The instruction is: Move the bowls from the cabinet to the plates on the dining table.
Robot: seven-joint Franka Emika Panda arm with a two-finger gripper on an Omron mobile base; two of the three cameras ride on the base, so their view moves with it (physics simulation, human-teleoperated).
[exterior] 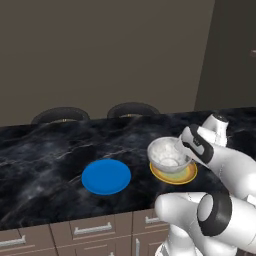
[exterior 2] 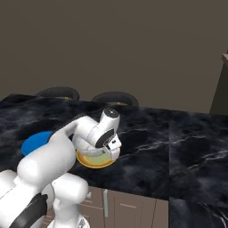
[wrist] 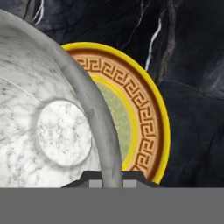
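**Marbled bowl held over yellow-rimmed plate**

Marbled bowl (exterior: 169,155), deep, grey-white, sits in the tool (wrist: 112,177), which is clenched on its rim; in the hand view the rim wall runs straight down between the two dark fingertips. Bowl is upright in the left base view, directly above the yellow-rimmed plate (exterior: 176,174); can't tell whether the bowl base touches the plate or hangs just over it. In the hand view the bowl (wrist: 57,127) covers the 9 o'clock side and the plate (wrist: 144,127) shows from 12 to 5 o'clock, with a key-pattern band and greenish centre.

Blue plate (exterior: 106,176) lies flat on the counter (exterior: 45,165), at 9 o'clock of the yellow-rimmed plate, apart from it, nothing on it. In the right base view the blue plate (exterior 2: 36,141) is partly hidden behind the arm, and the tool (exterior 2: 111,149) is over the yellow-rimmed plate (exterior 2: 94,161) near the counter's front edge.

Counter is black marble with white veins, brown drawer fronts (exterior: 92,230) with silver handles below. Two dark chair backs (exterior: 61,115) show past the far edge at 12 o'clock.
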